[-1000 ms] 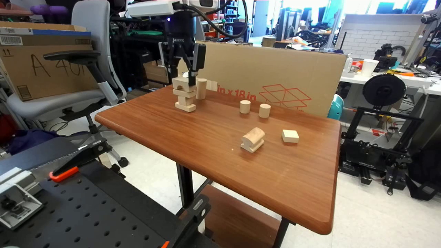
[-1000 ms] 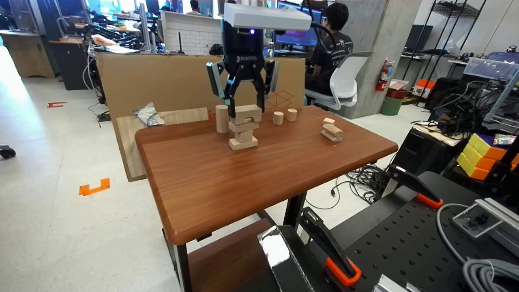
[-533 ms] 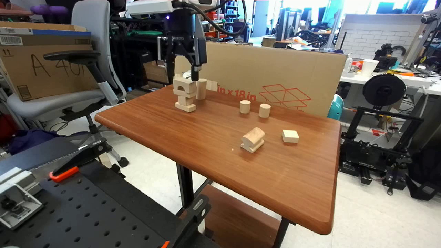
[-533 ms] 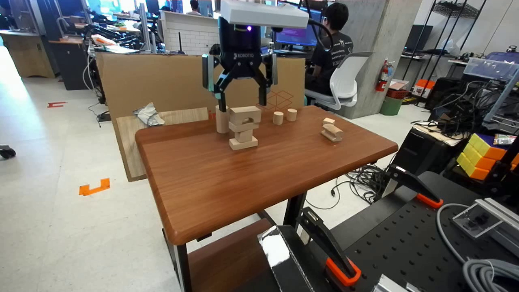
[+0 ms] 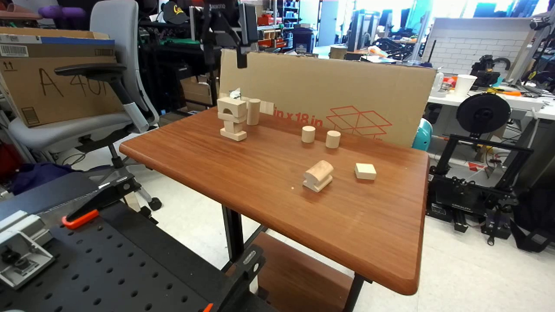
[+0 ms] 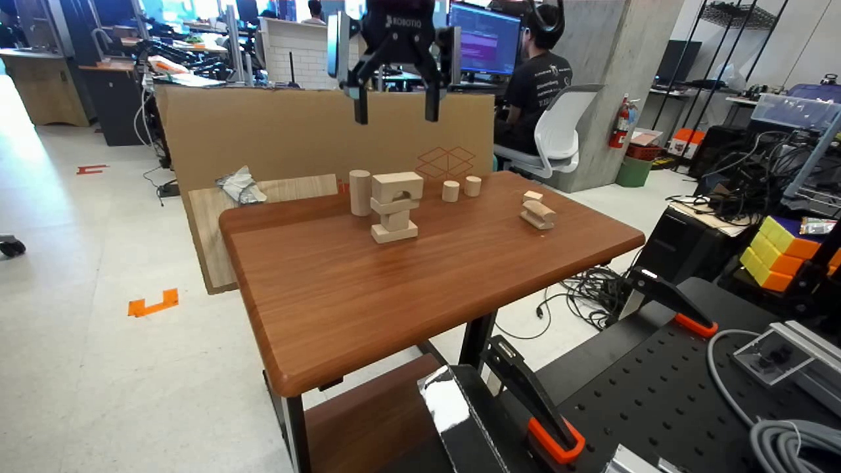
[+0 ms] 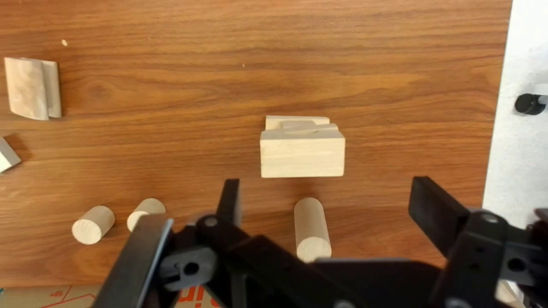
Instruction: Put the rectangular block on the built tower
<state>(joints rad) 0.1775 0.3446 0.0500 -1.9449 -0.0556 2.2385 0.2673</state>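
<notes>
The rectangular block (image 5: pixel 231 104), pale wood with an arch notch in its lower edge, lies across the top of the built tower (image 6: pixel 395 221). The tower stands upright on the brown table in both exterior views, made of several pale blocks. From above, in the wrist view, the notched block (image 7: pixel 302 158) covers most of the stack, and only part of the tower (image 7: pixel 274 123) peeks out behind it. My gripper (image 6: pixel 396 122) hangs well above the tower, apart from it. Its fingers are spread wide and hold nothing.
A tall wooden cylinder (image 6: pixel 359 192) stands close beside the tower. Two short cylinders (image 5: pixel 308 134) (image 5: pixel 333 139), a round-topped block (image 5: pixel 318 175) and a small plain block (image 5: pixel 365 171) sit elsewhere on the table (image 5: pixel 269 173). A cardboard panel (image 5: pixel 321 91) rises behind the table's far edge.
One second ago my fingers were at both ends of the notched block on the tower. They have spread apart, let go and risen straight up. The block has stayed on the stack.
</notes>
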